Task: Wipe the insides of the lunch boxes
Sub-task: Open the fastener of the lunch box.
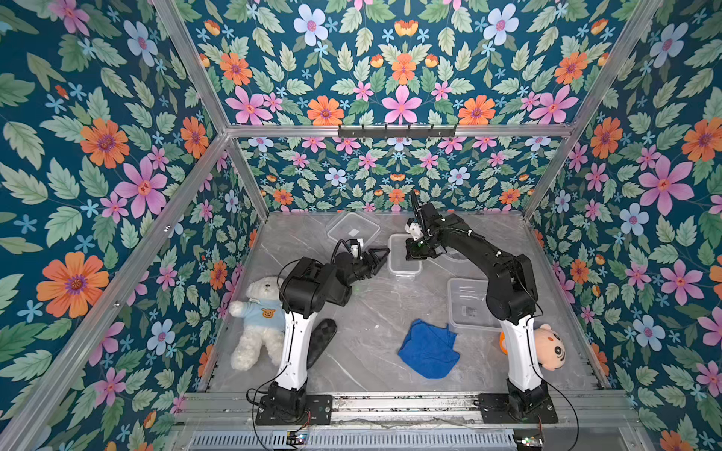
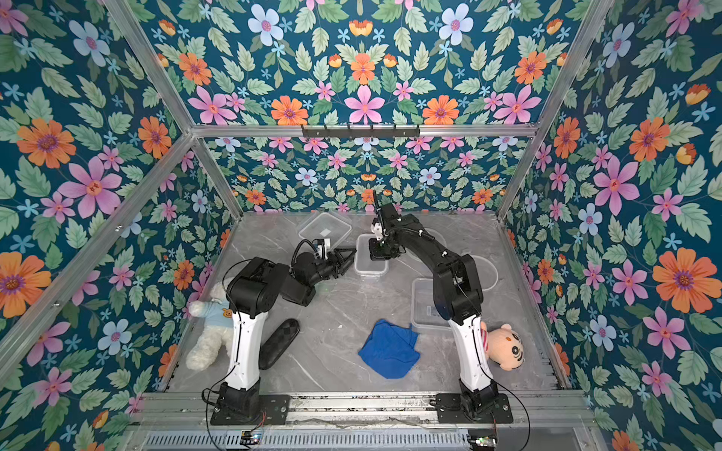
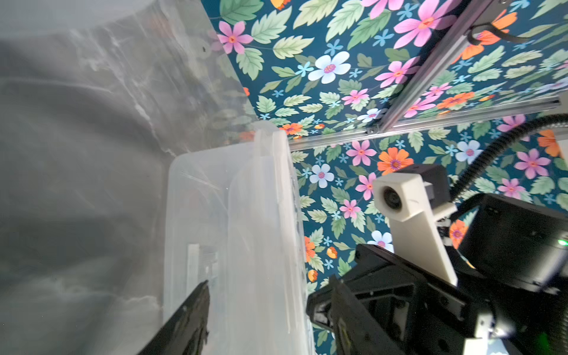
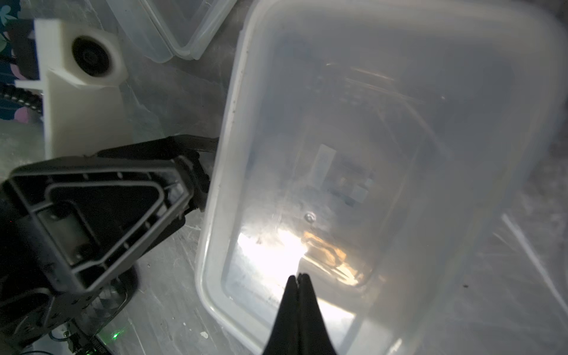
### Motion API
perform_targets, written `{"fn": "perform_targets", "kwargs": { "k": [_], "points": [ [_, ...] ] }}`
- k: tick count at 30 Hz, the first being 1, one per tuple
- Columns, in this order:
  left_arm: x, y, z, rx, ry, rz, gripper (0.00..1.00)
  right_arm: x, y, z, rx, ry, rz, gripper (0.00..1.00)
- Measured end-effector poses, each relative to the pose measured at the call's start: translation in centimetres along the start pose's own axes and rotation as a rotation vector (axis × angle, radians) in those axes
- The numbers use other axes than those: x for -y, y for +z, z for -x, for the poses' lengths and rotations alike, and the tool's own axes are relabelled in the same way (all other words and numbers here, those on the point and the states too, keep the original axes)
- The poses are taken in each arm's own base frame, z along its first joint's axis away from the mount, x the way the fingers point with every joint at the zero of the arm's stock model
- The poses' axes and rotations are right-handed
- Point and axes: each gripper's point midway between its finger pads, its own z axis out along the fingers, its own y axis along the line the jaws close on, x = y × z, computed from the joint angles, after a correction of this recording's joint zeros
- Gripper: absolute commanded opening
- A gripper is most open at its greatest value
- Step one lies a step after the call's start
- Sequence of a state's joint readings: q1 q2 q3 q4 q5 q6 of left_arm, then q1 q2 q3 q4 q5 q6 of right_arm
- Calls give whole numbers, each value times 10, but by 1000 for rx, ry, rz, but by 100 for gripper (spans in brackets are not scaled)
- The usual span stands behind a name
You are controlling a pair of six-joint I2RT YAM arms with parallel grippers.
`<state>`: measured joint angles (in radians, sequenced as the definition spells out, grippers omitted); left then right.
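Small rectangular lunch box [image 1: 404, 259] sits mid-back on the table [image 1: 371, 308], open side up. Your right tool [image 4: 298, 278] points down into it near one short end, jaws pressed together with nothing between them. Can't tell if the tips touch the box floor. Your left tool [image 1: 381, 255] is at the box's outer long wall, on the left arm's side, jaws apart and gripping nothing. In the right wrist view its fingertips [image 4: 196, 143] sit right at the rim, outside the wall. Touching or just off it, can't tell.

Large lunch box [image 1: 467, 306] is nearer the front right. It has a label on its floor and is partly behind the right arm. A round clear outline [image 2: 488, 273] shows past that arm; box or lid, can't tell. A clear square piece [image 1: 353, 228] lies at the back, just beyond the left tool; same doubt.

Blue cloth [image 1: 429, 349] is crumpled on the table up front, well apart from both tools. White teddy bear [image 1: 258, 324] lies by the left arm's base, with a black oblong pouch [image 1: 322, 339] on that arm's other side. A plush doll head [image 1: 549, 347] lies by the right arm's base.
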<state>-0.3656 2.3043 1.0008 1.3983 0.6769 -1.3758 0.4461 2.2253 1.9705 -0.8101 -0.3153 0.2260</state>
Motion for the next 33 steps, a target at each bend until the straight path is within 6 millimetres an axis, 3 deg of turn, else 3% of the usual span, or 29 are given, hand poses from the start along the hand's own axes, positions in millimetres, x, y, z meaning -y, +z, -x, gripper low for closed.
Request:
{"fn": "perform_targets", "kwargs": {
  "k": [6, 20, 33],
  "points": [
    [7, 0, -4, -3, -37, -66, 61, -2, 9, 11, 23, -10, 15, 0],
    [-2, 18, -25, -32, -72, -47, 61, -5, 15, 19, 42, -23, 8, 0],
    [3, 16, -37, -54, -95, 1, 49, -2, 23, 18, 38, -42, 4, 0]
  ]
}}
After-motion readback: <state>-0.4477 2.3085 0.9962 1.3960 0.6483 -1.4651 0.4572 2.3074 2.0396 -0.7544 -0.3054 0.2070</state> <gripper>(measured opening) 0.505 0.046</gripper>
